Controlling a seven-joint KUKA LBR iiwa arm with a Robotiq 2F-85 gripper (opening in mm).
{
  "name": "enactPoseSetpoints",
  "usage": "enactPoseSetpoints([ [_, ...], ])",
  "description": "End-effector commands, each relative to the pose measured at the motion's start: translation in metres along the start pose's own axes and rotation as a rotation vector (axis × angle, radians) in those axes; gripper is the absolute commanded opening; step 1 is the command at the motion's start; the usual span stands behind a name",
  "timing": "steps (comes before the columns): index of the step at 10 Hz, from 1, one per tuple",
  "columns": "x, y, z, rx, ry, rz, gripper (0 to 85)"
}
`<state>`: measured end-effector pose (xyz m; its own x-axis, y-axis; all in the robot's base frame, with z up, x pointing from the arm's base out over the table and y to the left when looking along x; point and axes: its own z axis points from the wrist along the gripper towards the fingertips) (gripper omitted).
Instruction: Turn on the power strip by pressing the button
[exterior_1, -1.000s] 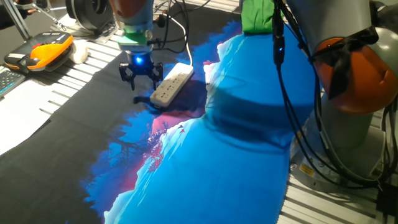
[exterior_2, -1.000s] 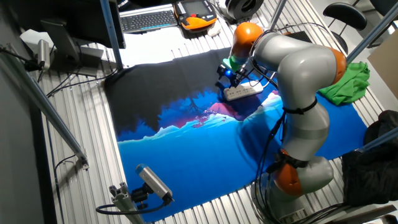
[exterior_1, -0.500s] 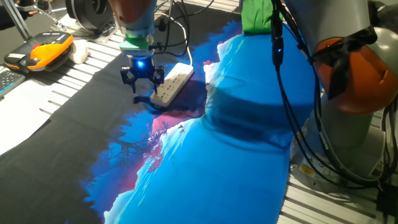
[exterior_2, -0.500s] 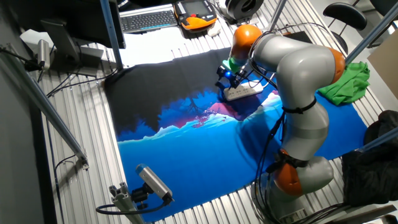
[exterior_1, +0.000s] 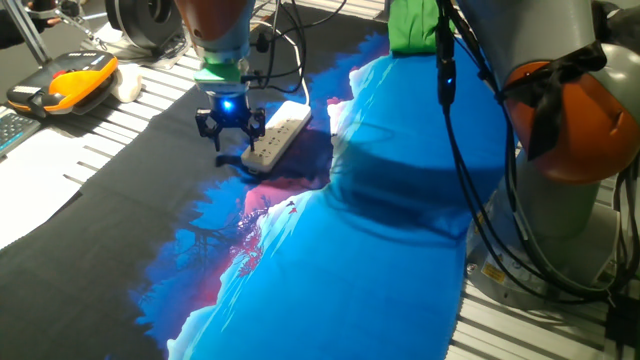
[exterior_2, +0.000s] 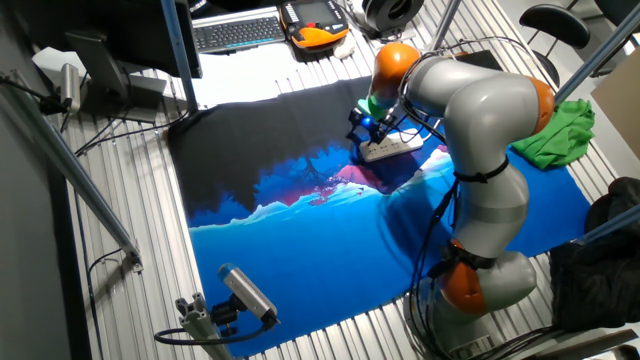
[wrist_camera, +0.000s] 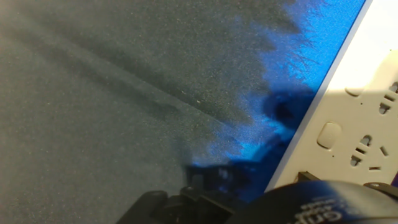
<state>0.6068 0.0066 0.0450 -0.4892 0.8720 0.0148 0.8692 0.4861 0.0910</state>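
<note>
- In one fixed view your gripper (exterior_1: 230, 128) hangs in the upper left of the frame, a blue light glowing just above its dark fingers (exterior_1: 207, 126), which point down at the cloth (exterior_1: 330, 260).
- You can see the fingers standing apart with a gap between them, so they are open and hold nothing.
- The power strip (exterior_1: 275, 137) lies flat on the cloth just right of your gripper, a long white bar running diagonally from lower left to upper right. Its white cable (exterior_1: 290, 45) leaves the far end toward the top of the frame.
- Whether a finger touches the strip's near end cannot be told from this view.
- In the hand view the strip (wrist_camera: 357, 124) fills the right edge of the frame, with socket slots and a small rounded button (wrist_camera: 329, 134) on its top face. Dark and blue cloth fills the rest.
- In the other fixed view your gripper (exterior_2: 364, 125) sits in the upper middle of the frame, beside the left end of the strip (exterior_2: 392, 147).
- The cloth is black at its far side and blue with pink patches nearer the arm (exterior_2: 480, 130).
- An orange handheld device (exterior_1: 62, 84) lies on the table (exterior_1: 135, 105) at the upper left, well apart from the strip.
</note>
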Motion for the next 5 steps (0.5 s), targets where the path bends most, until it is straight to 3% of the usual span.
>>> enactPoseSetpoints([
  [1,0.0001,-0.0004,0.0023,0.0,-0.001,-0.002,68.0],
  [5,0.0026,-0.0018,0.0075,0.003,-0.008,-0.004,68.0],
])
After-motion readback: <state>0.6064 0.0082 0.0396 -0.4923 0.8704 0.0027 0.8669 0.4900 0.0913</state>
